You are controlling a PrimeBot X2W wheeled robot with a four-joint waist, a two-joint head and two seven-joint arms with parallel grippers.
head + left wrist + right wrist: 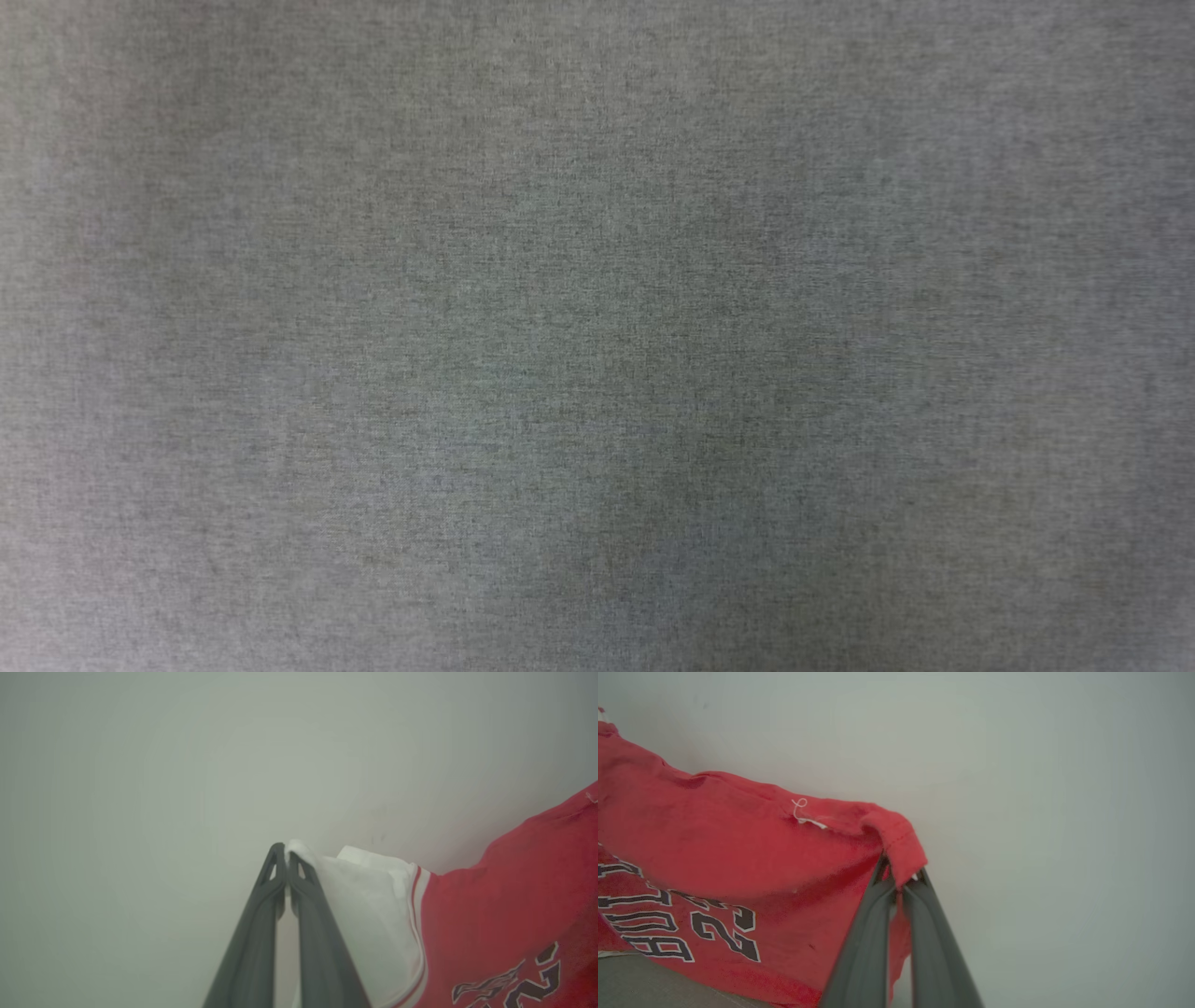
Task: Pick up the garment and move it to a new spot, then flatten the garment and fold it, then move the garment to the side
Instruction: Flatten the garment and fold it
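Left gripper [286, 854]: fingers pressed together, their tips pinching the outer edge of the white sleeve [369, 905]
Right gripper [902, 873]: fingers closed on a red hemmed corner [901, 844], which folds over the tips
Garment [504, 905]: red jersey T-shirt held at two points, one by each gripper; in the left wrist view it runs off to the right of the fingers, in the right wrist view off to the left
Striped trim [417, 914]: red and white bands where the white sleeve meets the red body
Lettering [640, 924]: black with white outline, on the side of the shirt facing the right wrist camera, sideways in that view
Number [724, 931]: a 23 just beside the lettering, also sideways
White thread [805, 814]: loose loop on the red cloth near the held corner
Grey cloth surface [597, 336]: plain woven grey across the head view
Lower edge of the shirt: seems to rest on a grey surface [644, 984] at the bottom left of the right wrist view, though contact is hard to judge
Background [187, 765]: pale, blurred and featureless behind both grippers
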